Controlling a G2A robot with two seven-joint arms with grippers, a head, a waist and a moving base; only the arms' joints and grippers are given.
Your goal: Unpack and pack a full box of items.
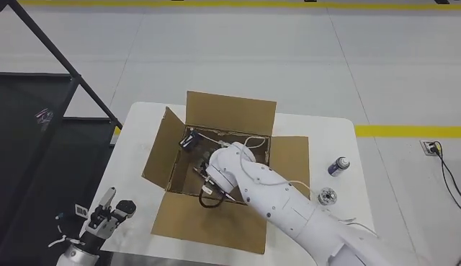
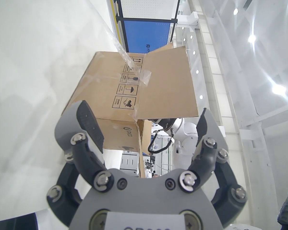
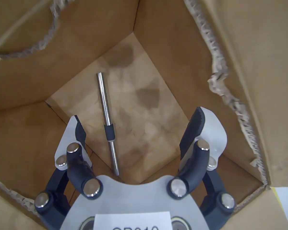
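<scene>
An open cardboard box [image 1: 216,114] stands mid-table with its flaps spread. My right arm reaches down into it. The right gripper [image 3: 138,117] hangs open above the box floor, nothing between its fingers. A thin metal rod [image 3: 106,118] with a black band lies flat on the stained floor, close to one fingertip. A dark part of my right wrist shows at the box's far left corner. My left gripper [image 1: 119,202] is open and empty over the table's near left corner, and its own view has the gripper [image 2: 144,110] facing the box's printed side [image 2: 124,89].
On the white table [image 1: 137,143], right of the box, stand a small dark can [image 1: 338,166] and a small round metal part [image 1: 328,194]. A black frame and dark panel [image 1: 43,122] border the table's left side. Loose clear tape [image 2: 134,70] hangs off the box.
</scene>
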